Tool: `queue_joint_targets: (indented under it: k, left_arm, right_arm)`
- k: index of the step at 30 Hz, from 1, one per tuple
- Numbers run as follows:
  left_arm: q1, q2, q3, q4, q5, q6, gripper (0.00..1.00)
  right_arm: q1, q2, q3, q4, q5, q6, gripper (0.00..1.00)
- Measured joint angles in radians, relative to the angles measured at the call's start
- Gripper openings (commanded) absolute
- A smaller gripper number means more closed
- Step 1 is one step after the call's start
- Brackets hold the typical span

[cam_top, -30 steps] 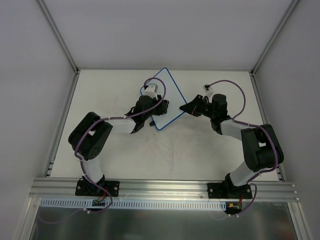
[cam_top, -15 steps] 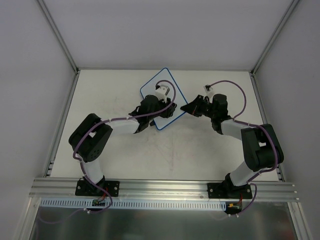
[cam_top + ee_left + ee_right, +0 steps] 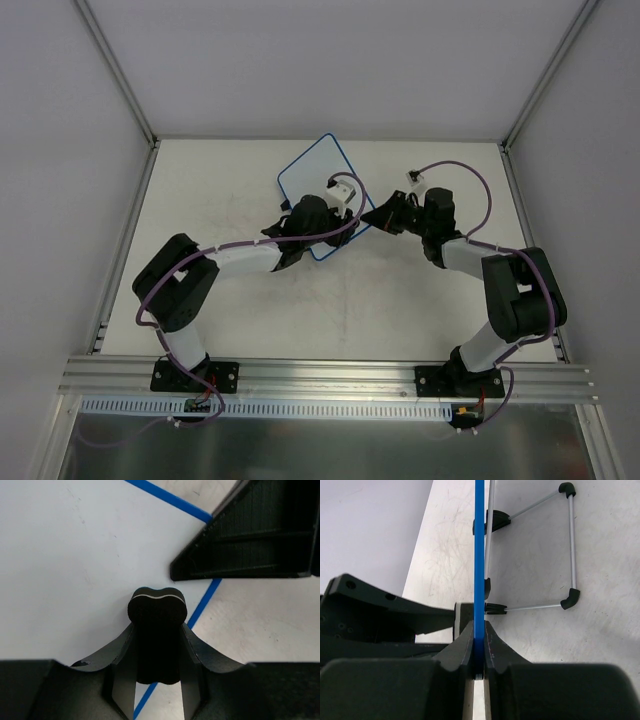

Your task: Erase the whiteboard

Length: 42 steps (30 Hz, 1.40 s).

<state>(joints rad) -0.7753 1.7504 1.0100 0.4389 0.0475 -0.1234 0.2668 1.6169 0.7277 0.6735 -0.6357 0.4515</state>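
Observation:
The whiteboard (image 3: 308,178), white with a thin blue rim, stands tilted at the back middle of the table; no scribbles show on its face in the left wrist view (image 3: 75,545). My left gripper (image 3: 343,216) is shut on a small black eraser piece (image 3: 157,607) and presses it on the board near its right rim. My right gripper (image 3: 369,219) is shut on the board's blue rim (image 3: 479,540), which I see edge-on. The board's wire stand with black feet (image 3: 570,545) rests on the table behind it.
The pale scuffed table (image 3: 220,200) is bounded by grey walls and metal rails at the sides and back. One of the right gripper's fingers (image 3: 250,535) is close to the eraser in the left wrist view. The left gripper's body (image 3: 380,615) shows beside the board.
My left gripper has swept with the eraser from the board's left part to its right rim. The board has turned slightly. The right gripper has kept its hold.

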Motion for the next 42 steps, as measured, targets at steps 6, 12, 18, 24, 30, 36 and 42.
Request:
queue_joint_targets:
  k: [6, 12, 18, 24, 30, 36, 42]
  left_arm:
    - [-0.030, -0.033, -0.021, -0.083, -0.002, 0.011, 0.00]
    - [-0.037, -0.035, -0.001, -0.141, -0.024, 0.012, 0.00]
    - [-0.035, -0.035, 0.020, -0.189, -0.051, -0.010, 0.00]
    - [0.023, -0.036, 0.020, -0.213, 0.047, -0.068, 0.00]
    - [0.089, -0.036, 0.010, -0.273, 0.075, -0.133, 0.00]
    - [0.145, -0.036, -0.011, -0.332, 0.068, -0.180, 0.00]
    - [0.160, -0.037, -0.012, -0.378, 0.047, -0.192, 0.00]
  right_arm:
    - [0.003, 0.000, 0.026, -0.055, 0.015, -0.013, 0.00]
    - [0.016, -0.019, 0.045, -0.126, 0.054, -0.032, 0.00]
    - [0.027, -0.032, 0.060, -0.171, 0.081, -0.043, 0.00]
    - [0.037, -0.043, 0.062, -0.190, 0.107, -0.045, 0.00]
    - [0.039, -0.044, 0.068, -0.199, 0.109, -0.044, 0.00]
    - [0.042, -0.044, 0.071, -0.200, 0.108, -0.044, 0.00]
    - [0.044, -0.045, 0.072, -0.200, 0.108, -0.045, 0.00]
